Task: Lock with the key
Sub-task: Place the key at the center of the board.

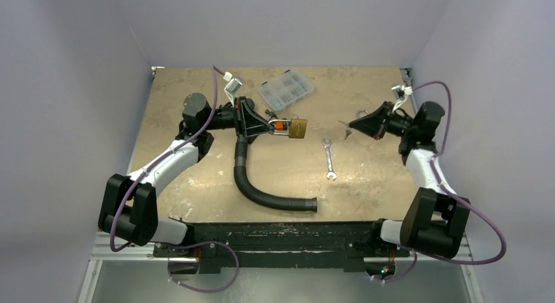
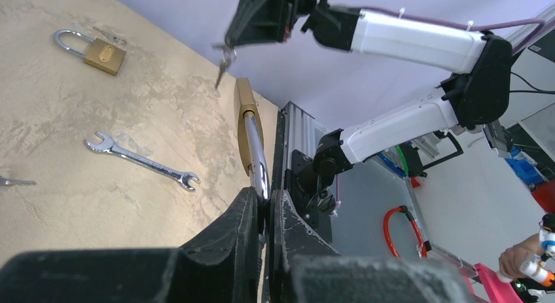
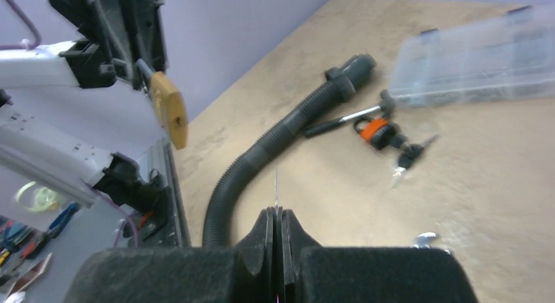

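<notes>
My left gripper [image 1: 269, 126] is shut on the steel shackle [image 2: 256, 152] of a brass padlock [image 1: 298, 128] and holds it above the table, body pointing right. In the left wrist view its body [image 2: 245, 116] shows edge-on beyond my gripper [image 2: 267, 198]. My right gripper [image 1: 352, 125] is shut on a small key [image 1: 345, 131], a short way right of the padlock. The right wrist view shows the key [image 3: 276, 185] edge-on, sticking out of that gripper [image 3: 277, 214], with the held padlock [image 3: 169, 110] ahead at upper left. The key [image 2: 222, 61] hangs just past the padlock.
A black corrugated hose [image 1: 252, 185] curves across the table middle. A wrench [image 1: 329, 159] lies right of it. An orange padlock [image 3: 374, 129] with keys lies by a clear compartment box [image 1: 286, 89]. A second brass padlock [image 2: 98, 51] lies on the table behind my right gripper.
</notes>
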### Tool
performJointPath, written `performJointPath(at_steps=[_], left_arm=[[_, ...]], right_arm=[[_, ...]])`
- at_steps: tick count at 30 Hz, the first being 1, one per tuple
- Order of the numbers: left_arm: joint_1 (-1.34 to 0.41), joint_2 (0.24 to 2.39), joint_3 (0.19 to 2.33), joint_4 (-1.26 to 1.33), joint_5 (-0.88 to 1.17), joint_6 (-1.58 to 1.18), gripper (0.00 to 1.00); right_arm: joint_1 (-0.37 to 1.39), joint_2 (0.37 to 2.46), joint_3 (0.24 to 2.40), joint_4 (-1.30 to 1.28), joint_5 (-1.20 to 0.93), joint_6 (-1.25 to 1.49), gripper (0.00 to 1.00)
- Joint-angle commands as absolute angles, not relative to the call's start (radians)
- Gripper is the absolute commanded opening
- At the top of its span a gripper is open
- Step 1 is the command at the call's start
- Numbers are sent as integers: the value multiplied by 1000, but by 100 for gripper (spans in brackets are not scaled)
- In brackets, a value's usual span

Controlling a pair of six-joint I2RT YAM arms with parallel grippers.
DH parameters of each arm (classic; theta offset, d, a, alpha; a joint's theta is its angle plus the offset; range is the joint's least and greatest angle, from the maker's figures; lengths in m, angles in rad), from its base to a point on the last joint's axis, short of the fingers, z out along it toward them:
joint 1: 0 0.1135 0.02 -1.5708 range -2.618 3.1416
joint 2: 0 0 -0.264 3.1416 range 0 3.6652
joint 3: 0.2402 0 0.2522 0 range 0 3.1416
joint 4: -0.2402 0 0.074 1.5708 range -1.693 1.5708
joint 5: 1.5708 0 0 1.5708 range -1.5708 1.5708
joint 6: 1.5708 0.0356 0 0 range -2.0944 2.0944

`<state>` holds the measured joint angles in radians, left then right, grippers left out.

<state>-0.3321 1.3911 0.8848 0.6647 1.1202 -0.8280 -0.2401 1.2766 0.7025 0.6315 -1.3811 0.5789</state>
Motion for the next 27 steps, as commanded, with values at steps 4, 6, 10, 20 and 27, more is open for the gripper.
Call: performJointPath(at_steps=[4,6,10,20,27], left_arm=[[-325,1345,904,672,1096,-769,0],[-325,1347,907,654,1092,-755,0],[-325,1348,907,645,1093,-747,0],[-325,1347,906,610,1088,-712,0],[-325,1344,907,598,1086,-703,0]], right_arm=[[-363,1435,1128,-683,-1124,-593,0],[-414,1469,1140,-694,-1074,-618,0],[-488,1509,1147,-661,-926,-649,0],[-520,1605,1116,-518,-729,-655,0],[-522,1684,1120,-472,-683,-649,0]])
